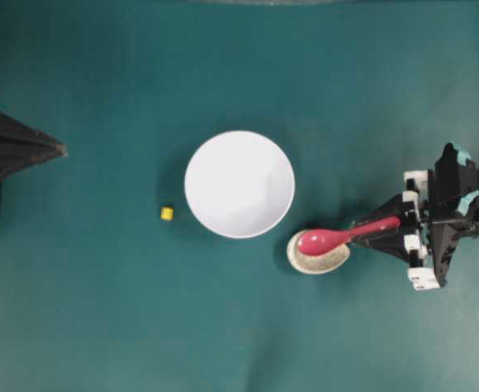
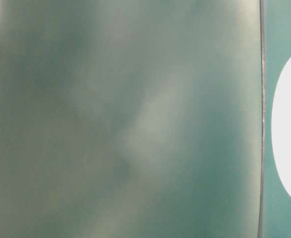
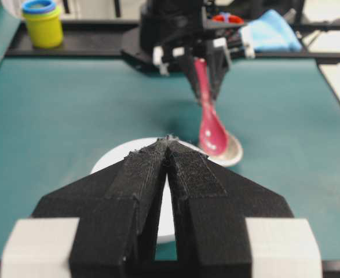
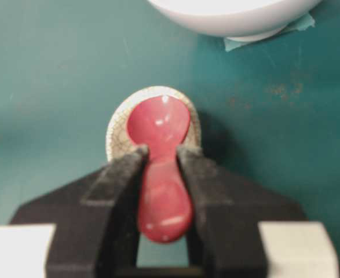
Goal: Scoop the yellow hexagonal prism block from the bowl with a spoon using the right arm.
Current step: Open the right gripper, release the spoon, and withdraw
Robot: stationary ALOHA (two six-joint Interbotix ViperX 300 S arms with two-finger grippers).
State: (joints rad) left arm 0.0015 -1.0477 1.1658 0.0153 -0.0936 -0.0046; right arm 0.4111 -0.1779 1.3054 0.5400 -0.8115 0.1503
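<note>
**Two arms, one spoon: block sits outside bowl**

Right gripper (image 4: 161,174) is clamped on the pink-red spoon (image 1: 345,238), fingers (image 4: 122,174) pressing the handle from both sides just behind the scoop. Spoon's scoop hangs over a small speckled dish (image 1: 318,260), which lies on the green table (image 1: 100,310) just beside the white bowl (image 1: 239,184), on its lower-right in the overhead view. Whether scoop touches dish: can't tell. Yellow block (image 1: 166,213) rests on the table just left of the bowl, not in it; bowl's inside looks bare white. Left gripper (image 3: 168,174) hangs at the far left edge, well apart from the block, its black fingertips (image 3: 146,174) closed tip to tip w/ nothing between. Beyond the table's far edge in the left wrist view: a yellow tub (image 3: 42,23) w/ blue lid.
</note>
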